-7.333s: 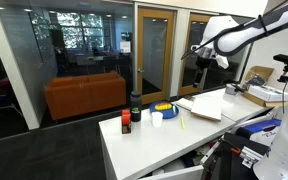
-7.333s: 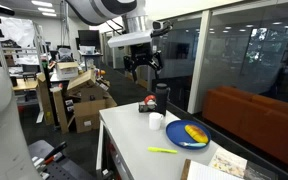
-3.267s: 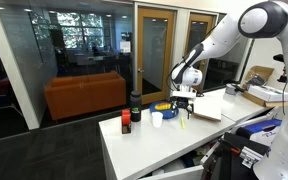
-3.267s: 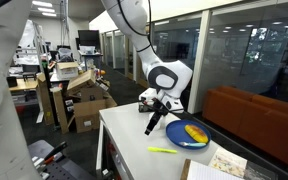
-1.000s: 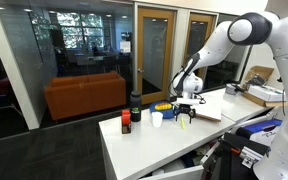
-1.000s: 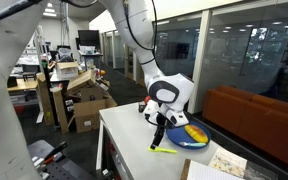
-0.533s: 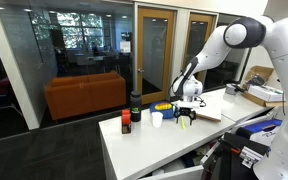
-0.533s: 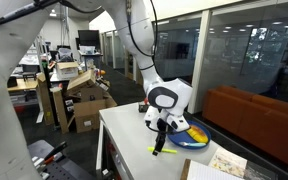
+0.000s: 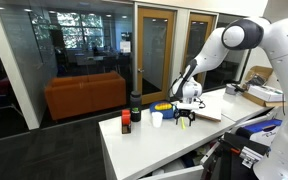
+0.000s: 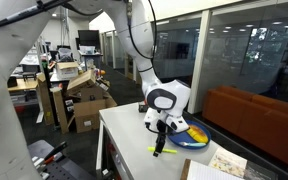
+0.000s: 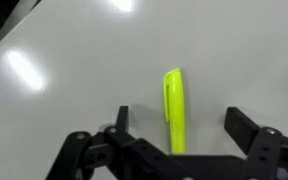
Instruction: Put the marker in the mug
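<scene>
Lying between jaws: marker (image 11: pixel 173 110), yellow-green, flat on the white table (image 11: pixel 64 60), roughly centred in the gap, long axis pointing away from the wrist.
Jaws: gripper (image 11: pixel 178 116) spread wide, one finger on each side of the marker, neither touching it, nothing held.
Wrist view only: clear table on both sides of the marker up to the fingers; marker body looks plain, no print legible.
Exterior views only: gripper (image 10: pixel 160 146) points down with its tips low at the table; a bit of the marker (image 10: pixel 168 150) sticks out beside them. From the opposite side the gripper (image 9: pixel 185 119) leaves the marker in sight.
Plate: plate (image 10: pixel 194 134), blue with yellow items on it, stands on the table just beside the jaws; also seen at (image 9: pixel 163 107).
White cup: white cup (image 9: pixel 156 118), next to the plate, apart from the jaws.
Dark bottle: dark bottle (image 9: pixel 136 103), past the white cup, well apart from the jaws.
Writing: printed sheet (image 9: pixel 202 108) on the jaws' other side, too small to read.
</scene>
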